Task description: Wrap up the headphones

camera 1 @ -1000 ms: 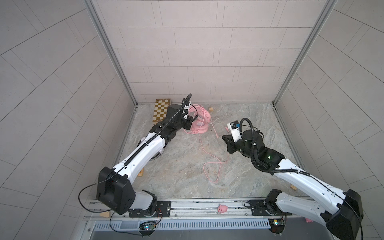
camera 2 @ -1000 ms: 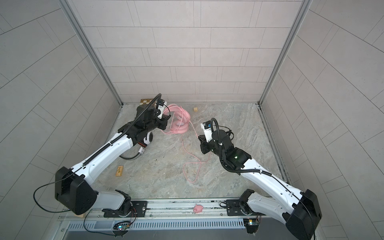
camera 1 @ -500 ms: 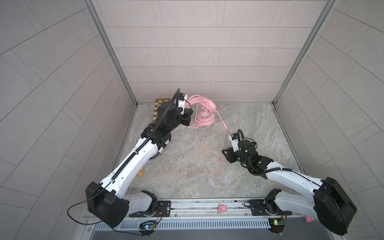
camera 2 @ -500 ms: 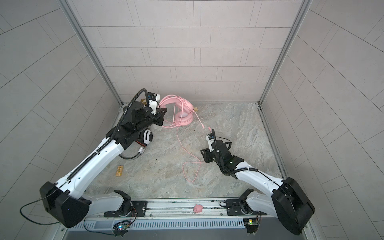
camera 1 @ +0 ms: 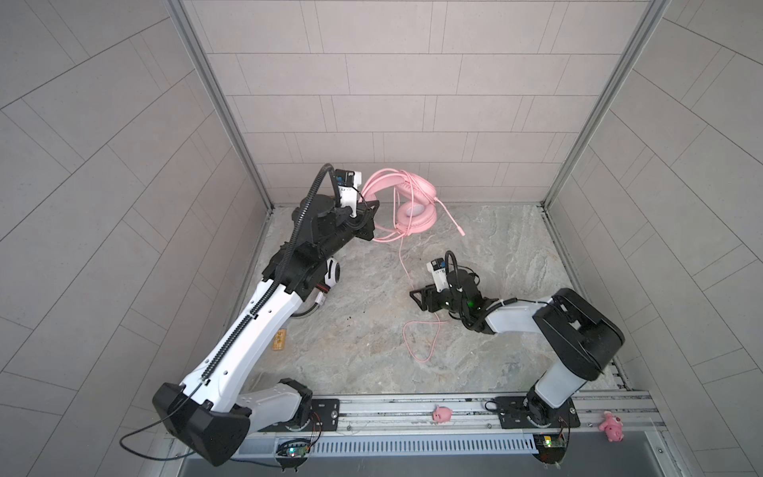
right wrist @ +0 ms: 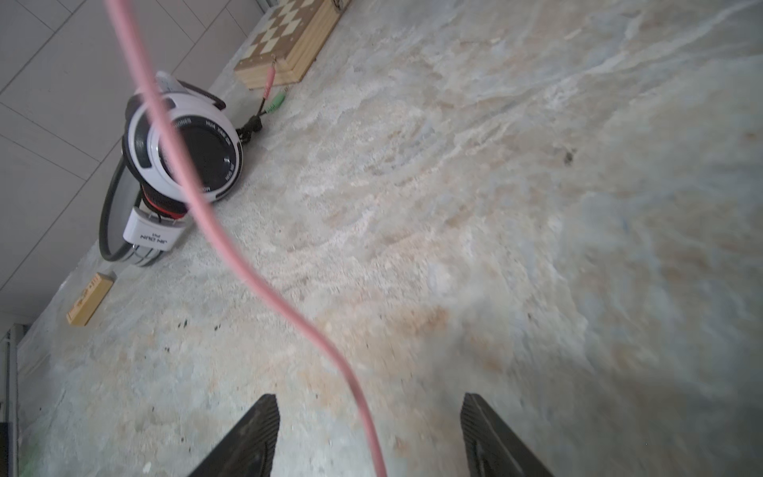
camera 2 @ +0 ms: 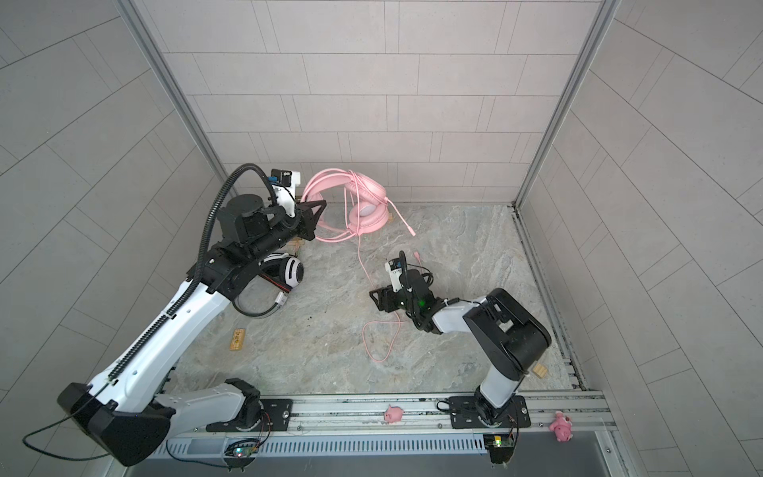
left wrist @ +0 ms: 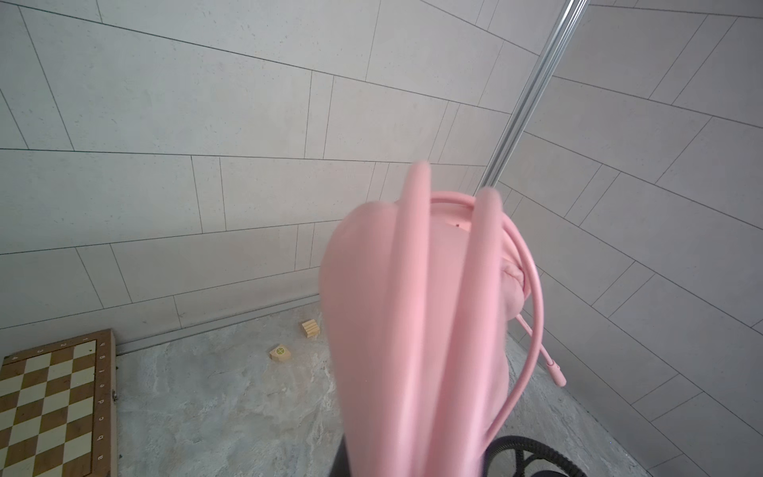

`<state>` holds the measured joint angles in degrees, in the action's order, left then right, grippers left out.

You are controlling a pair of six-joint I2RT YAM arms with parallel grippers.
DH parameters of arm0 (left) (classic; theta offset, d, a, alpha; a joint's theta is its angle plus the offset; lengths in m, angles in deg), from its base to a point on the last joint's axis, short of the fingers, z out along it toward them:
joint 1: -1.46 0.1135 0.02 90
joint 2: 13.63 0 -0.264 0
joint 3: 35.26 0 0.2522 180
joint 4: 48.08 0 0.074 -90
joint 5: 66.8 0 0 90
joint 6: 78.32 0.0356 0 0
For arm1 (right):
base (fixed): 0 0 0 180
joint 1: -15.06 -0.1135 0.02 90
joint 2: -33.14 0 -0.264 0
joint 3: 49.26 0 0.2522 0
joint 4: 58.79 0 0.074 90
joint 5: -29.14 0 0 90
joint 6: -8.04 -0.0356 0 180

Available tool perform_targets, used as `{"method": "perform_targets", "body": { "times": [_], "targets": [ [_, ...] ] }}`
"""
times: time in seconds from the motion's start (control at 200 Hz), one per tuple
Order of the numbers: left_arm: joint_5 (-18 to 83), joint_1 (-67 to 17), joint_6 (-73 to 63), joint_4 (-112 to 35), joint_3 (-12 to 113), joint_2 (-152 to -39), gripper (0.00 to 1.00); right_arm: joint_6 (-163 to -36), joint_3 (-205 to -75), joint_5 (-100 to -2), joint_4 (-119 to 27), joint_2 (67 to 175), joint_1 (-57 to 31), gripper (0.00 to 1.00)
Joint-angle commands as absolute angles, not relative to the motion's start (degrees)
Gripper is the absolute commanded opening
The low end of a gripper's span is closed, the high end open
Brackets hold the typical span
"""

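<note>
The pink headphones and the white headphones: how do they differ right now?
The pink headphones are pink all over; the white headphones have black stripes. The pink headphones hang from the left gripper, off the table; the white headphones lie on it. The pink cord trails loose across the table; the white headphones' cord lies close by them. Both are corded over-ear headsets.

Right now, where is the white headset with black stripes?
In both top views the white headset lies on the marble floor at the left, partly hidden under the left arm, nearer the front than the pink headset.
</note>
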<state>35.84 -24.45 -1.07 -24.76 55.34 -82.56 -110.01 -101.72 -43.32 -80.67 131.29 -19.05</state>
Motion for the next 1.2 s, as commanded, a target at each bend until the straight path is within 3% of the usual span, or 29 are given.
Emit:
{"method": "perform_targets", "body": {
  "times": [0.0,0.24,0.28,0.415,0.585,0.986,1.196],
  "targets": [
    [37.17,-24.65,-2.75,-29.62,59.04,-80.16,0.00,-110.53,-106.35,-42.22,-87.71,135.98,-19.49,0.74],
    [37.00,-24.68,-2.82,-29.44,60.33,-79.89,0.00,-112.35,-113.05,-40.17,-90.52,143.90,-23.62,0.72],
    [36.89,-24.69,-2.91,-29.51,60.49,-80.02,0.00,-113.07,-112.92,-39.66,-91.80,144.76,-23.87,0.67],
    [36.17,-24.60,-2.36,-29.39,60.97,-80.55,0.00,-114.56,-109.66,-38.98,-95.52,144.78,-24.02,0.30],
    [34.91,-24.12,-2.43,-31.29,60.31,-82.24,0.00,-115.11,-103.63,-37.97,-96.30,139.72,-25.59,0.11],
    [28.74,-19.13,-0.11,-39.90,57.53,-91.27,0.00,-105.37,-91.68,-51.81,-68.14,107.71,-41.44,0.04],
    [27.11,-18.03,2.24,-40.46,55.95,-94.31,0.00,-101.87,-93.07,-58.07,-52.98,93.05,-43.12,0.04]
  ]
}}
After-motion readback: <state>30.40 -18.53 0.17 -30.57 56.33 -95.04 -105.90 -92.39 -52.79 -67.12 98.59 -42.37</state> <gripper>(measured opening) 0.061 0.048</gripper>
